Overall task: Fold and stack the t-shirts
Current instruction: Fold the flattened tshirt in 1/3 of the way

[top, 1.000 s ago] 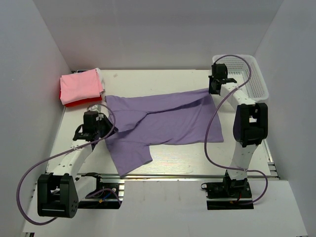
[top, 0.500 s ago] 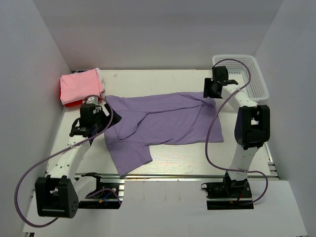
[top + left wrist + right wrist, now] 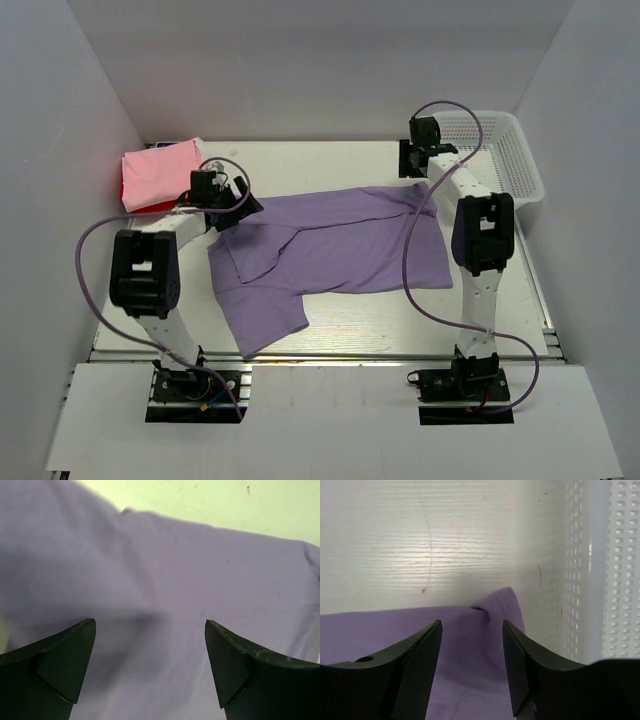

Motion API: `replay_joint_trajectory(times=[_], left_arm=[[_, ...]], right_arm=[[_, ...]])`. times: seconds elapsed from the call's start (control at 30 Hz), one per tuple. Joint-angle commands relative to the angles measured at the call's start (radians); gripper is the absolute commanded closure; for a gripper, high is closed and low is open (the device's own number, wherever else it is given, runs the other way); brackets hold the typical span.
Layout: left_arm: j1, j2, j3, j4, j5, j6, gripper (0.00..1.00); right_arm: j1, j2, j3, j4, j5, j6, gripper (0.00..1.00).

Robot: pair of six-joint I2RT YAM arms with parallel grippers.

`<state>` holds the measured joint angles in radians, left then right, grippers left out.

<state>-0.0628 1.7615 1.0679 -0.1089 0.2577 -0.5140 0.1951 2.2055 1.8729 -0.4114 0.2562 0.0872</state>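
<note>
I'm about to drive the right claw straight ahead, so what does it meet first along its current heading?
Most likely the lavender t-shirt: its far corner lies centred ahead of the open right claw. Bare table lies beyond, the white basket off to one side. Depth is unclear.

The left gripper (image 3: 150, 667), jaws spread wide, hangs over the lavender t-shirt (image 3: 165, 580).
</note>
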Motion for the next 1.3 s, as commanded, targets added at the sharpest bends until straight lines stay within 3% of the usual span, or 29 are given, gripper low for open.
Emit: replay_joint_trajectory(times=[0.0, 0.2, 0.27, 0.37, 0.63, 0.9, 1.07, 1.13, 1.27], left_arm=[[-0.014, 0.065, 0.081, 0.092, 0.101, 0.017, 0.00], [-0.023, 0.153, 0.133, 0.083, 0.065, 0.029, 0.00], [-0.023, 0.170, 0.124, 0.074, 0.029, 0.029, 0.00], [-0.013, 0.202, 0.124, 0.040, 0.003, 0.029, 0.00], [-0.003, 0.213, 0.113, -0.026, -0.149, 0.063, 0.00], [-0.003, 0.242, 0.148, -0.081, -0.245, 0.083, 0.00], [0.006, 0.294, 0.231, -0.071, -0.224, 0.121, 0.00], [0.006, 0.318, 0.265, -0.071, -0.196, 0.132, 0.00], [0.006, 0.375, 0.363, -0.044, -0.149, 0.154, 0.00]], right_arm=[[-0.003, 0.065, 0.074, -0.026, 0.081, -0.050, 0.43], [-0.006, 0.143, 0.106, -0.018, 0.133, -0.081, 0.60], [-0.006, 0.152, 0.109, -0.017, 0.144, -0.110, 0.81], [-0.006, 0.171, 0.130, -0.013, 0.218, -0.052, 1.00], [-0.019, 0.142, 0.169, 0.040, 0.408, 0.071, 1.00], [-0.059, 0.149, 0.230, 0.042, 0.381, 0.123, 1.00], [-0.065, 0.174, 0.230, 0.069, 0.303, 0.083, 1.00], [-0.062, 0.174, 0.220, 0.100, 0.281, 0.051, 0.92], [-0.049, 0.158, 0.201, 0.177, 0.138, -0.053, 0.64]])
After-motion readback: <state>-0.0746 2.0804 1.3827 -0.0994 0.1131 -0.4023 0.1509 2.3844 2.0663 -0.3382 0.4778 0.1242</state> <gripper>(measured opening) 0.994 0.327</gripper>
